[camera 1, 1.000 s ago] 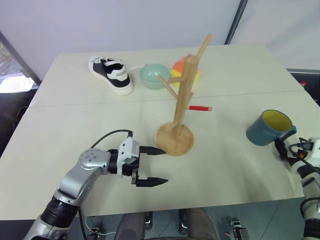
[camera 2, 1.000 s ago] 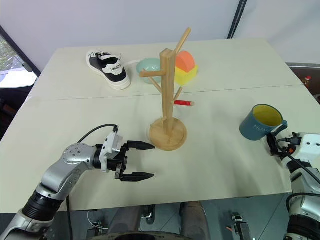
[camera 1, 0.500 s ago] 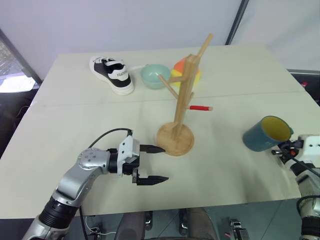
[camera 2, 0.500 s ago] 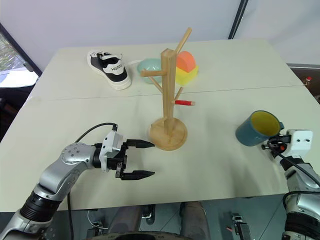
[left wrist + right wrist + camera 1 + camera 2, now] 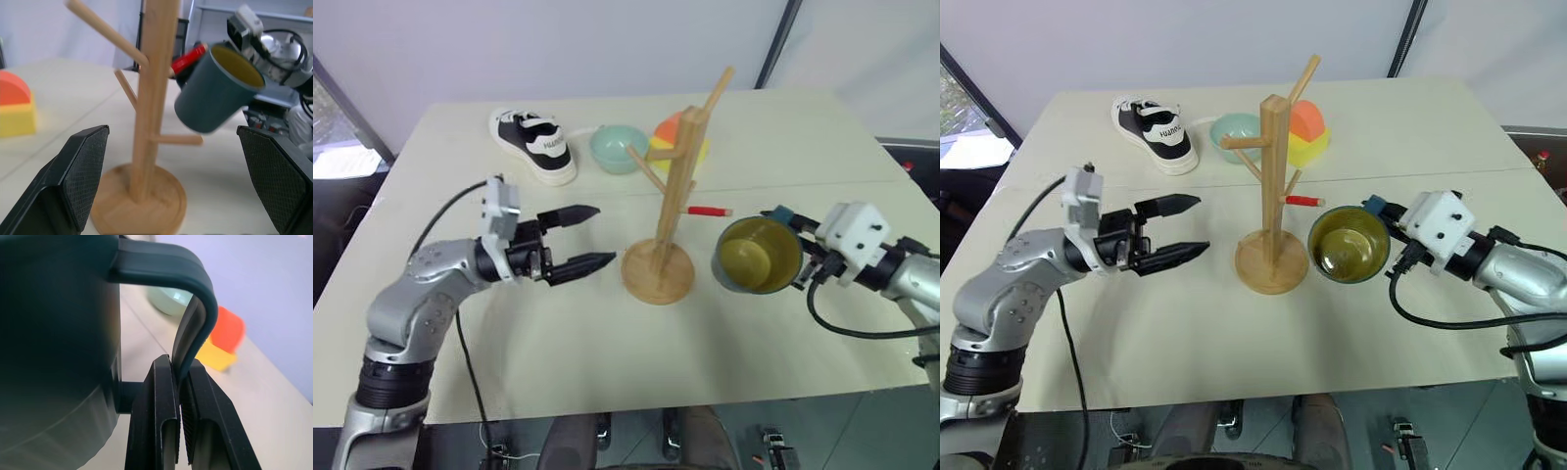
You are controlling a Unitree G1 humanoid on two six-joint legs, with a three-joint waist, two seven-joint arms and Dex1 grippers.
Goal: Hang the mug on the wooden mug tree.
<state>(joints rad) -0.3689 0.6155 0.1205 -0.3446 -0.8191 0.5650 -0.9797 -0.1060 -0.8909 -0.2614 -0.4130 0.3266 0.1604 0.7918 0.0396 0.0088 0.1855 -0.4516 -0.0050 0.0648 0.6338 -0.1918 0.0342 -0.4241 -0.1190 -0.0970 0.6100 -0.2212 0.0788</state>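
Landmark: the wooden mug tree (image 5: 1273, 196) stands near the middle of the table (image 5: 1234, 343), upright on its round disc base, with every peg bare.

Left gripper (image 5: 1180, 227): on the robot's left of the tree's base, raised off the table and pointing level toward the tree. Its two black fingers stand wide apart and hold nothing. In the left wrist view the tree's post sits in the gap between them.

Right gripper (image 5: 180, 396): on the robot's right of the tree, also in the air. Its jaws are clamped on the loop handle of the mug, one finger on each side of the thin handle wall.

Mug (image 5: 1349, 244): carried clear of the table, just beside the tree's post on the robot's right and above the edge of the disc base. It is tipped onto its side, so the yellow inside faces the head camera. It hangs just below the red-tipped peg (image 5: 1303, 201) and is not on any peg.

Behind the tree: a pale teal bowl (image 5: 1237, 130) and an orange and yellow block (image 5: 1304, 132), then a black and white shoe (image 5: 1154, 133) further to the robot's left.

Done: the mug is gripped, lifted and brought up to the tree.

Left: as I judge it, the handle loop must be lined up with a free peg, slid over it, and the grip released.
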